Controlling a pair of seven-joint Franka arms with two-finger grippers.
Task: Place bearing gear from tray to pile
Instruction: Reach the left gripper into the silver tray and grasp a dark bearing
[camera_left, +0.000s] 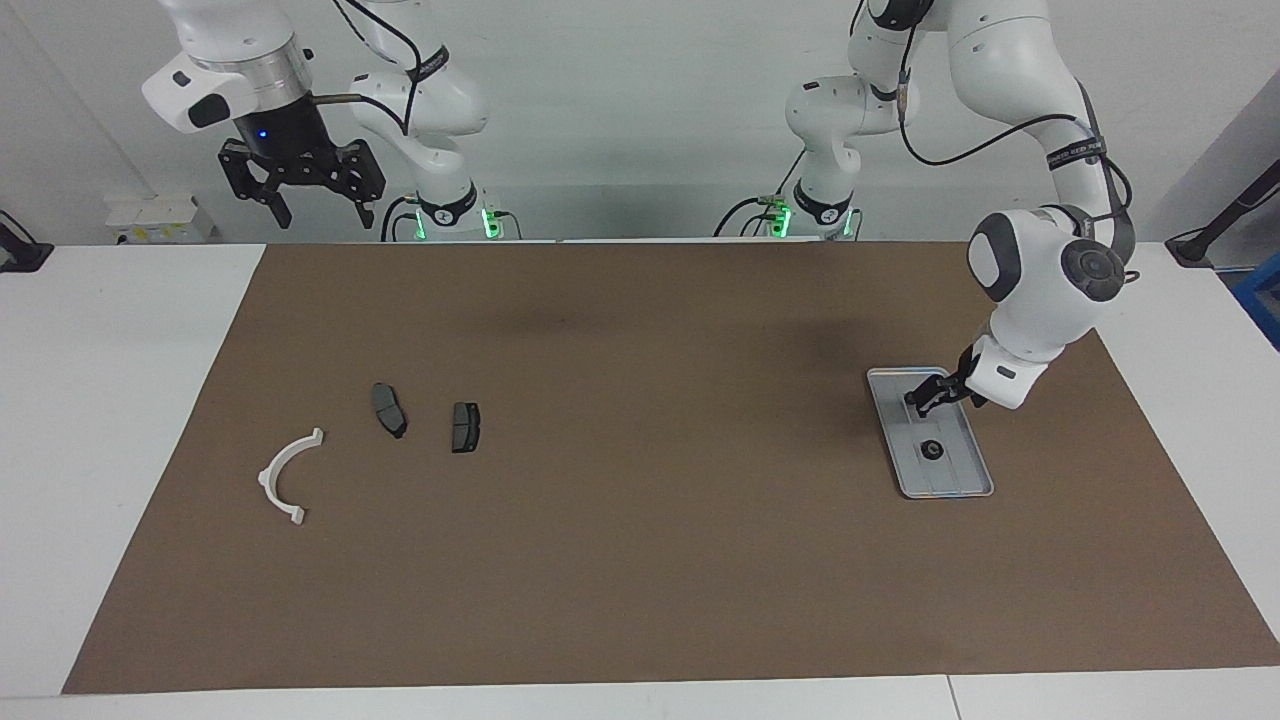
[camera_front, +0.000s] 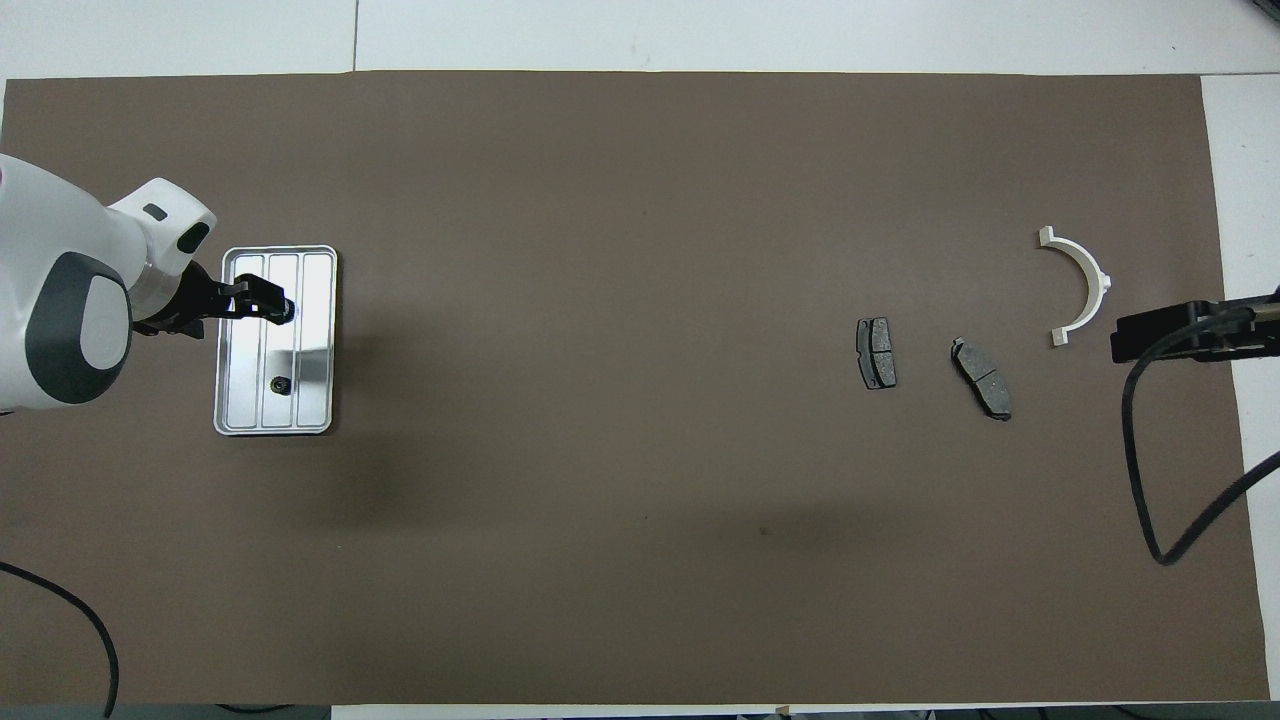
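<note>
The silver tray (camera_left: 962, 470) (camera_front: 318, 400) lies toward the left arm's end of the table. My left gripper (camera_left: 920, 398) (camera_front: 282, 308) hangs a little above the tray, open and empty. The small dark bearing gear lies on the tray's floor. The pile lies toward the right arm's end: a white semicircular bracket (camera_left: 285, 475) (camera_front: 1082, 285) and two dark grey brake pads (camera_left: 390, 410) (camera_left: 465, 427) (camera_front: 877, 353) (camera_front: 982, 378). My right gripper (camera_left: 312, 205) waits open, raised high at the robots' end of the table.
A brown mat (camera_left: 640, 560) covers most of the white table (camera_left: 110, 400). The right arm's black cable (camera_front: 1150, 480) hangs over the mat's edge near the bracket.
</note>
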